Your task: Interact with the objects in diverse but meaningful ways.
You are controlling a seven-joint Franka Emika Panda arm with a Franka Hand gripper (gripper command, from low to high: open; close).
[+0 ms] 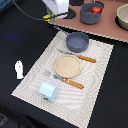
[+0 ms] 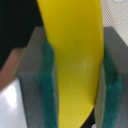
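I see white shaker bottle on dark table, off placemat. On placemat: pale blue carton, tan plate, grey bowl. My gripper hangs beyond placemat, green pads pinching yellow banana.

Right up close here: the yellow banana fills the middle of the wrist view, running the full height of the picture, smooth and glossy with a soft sheen low on its skin. The gripper has it clamped, and you can see one green pad pressed against one flank and the other green pad tight on the opposite flank. Grey finger blocks back the pads on both sides. Behind it all, a dark surface on one side, pale blurred patches in the corners, too soft to identify
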